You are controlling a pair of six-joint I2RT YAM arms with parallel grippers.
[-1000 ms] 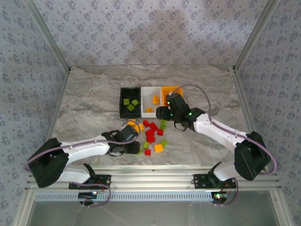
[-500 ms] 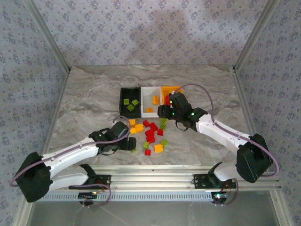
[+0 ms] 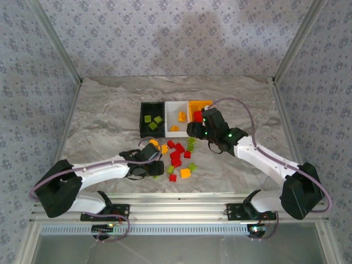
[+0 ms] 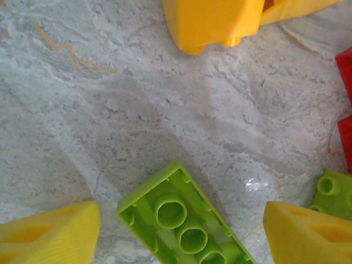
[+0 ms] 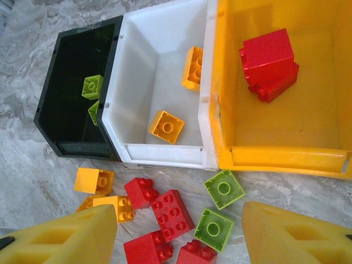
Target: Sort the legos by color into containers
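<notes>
Near edge, low down: left gripper sits just over the marble table, claw spread wide, nothing pinched. An upside-down lime green brick lies flat between its yellow fingertips, hollow tubes up, a thin gap on each side. From that brick, in the left wrist view: a yellow-orange brick at 12 o'clock, well apart. Red pieces are cut off by the frame at 2 to 3 o'clock. A second green brick is at 3 o'clock, just beside the right-hand fingertip and crowding it.

The right gripper hovers above the loose pile, claw also spread and empty. Under it are loose legos on the table: two green squares, several reds, and a few orange ones at 9 o'clock of the reds.

The containers stand in a touching row at 12 o'clock of the pile: black bin left, white bin middle, orange-yellow bin right. The black one holds green bricks, the white one two yellow-orange bricks, the orange-yellow one red bricks piled together.

In the overhead view the right wrist overhangs the near side of the orange-yellow bin and hides part of it. The left arm comes in from 8 o'clock to the pile's left edge.
</notes>
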